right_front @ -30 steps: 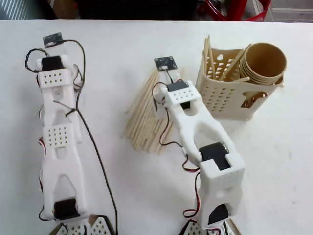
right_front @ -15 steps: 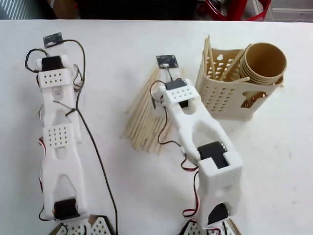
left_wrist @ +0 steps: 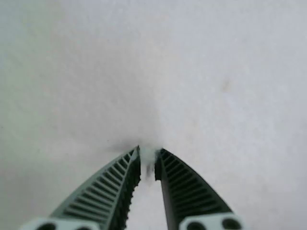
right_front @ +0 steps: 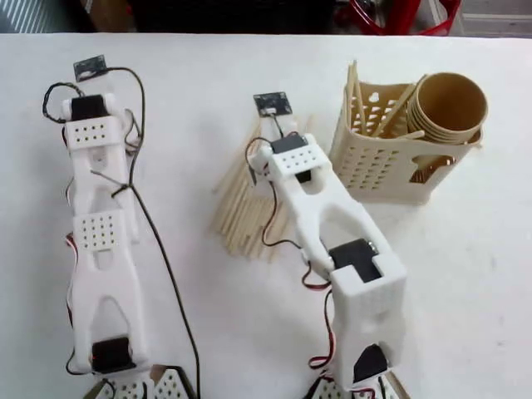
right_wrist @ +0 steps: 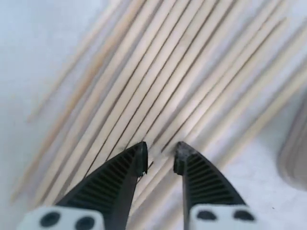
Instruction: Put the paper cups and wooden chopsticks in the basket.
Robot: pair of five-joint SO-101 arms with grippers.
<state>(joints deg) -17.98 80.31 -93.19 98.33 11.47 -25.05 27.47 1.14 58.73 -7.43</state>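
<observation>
The loose pile of pale wooden chopsticks [right_front: 239, 212] lies mid-scene on the white surface [right_front: 465, 266], just left of the cream perforated basket [right_front: 374, 166], which already holds stacked tan paper cups [right_front: 449, 108]. Their long axes run near-left to far-right. The right end effector [right_wrist: 160, 160] hangs directly over them, tips slightly spread, pinching nothing. The left end effector [left_wrist: 147, 165], all but pressed together, sits well off left, so the right arm is nearer.
</observation>
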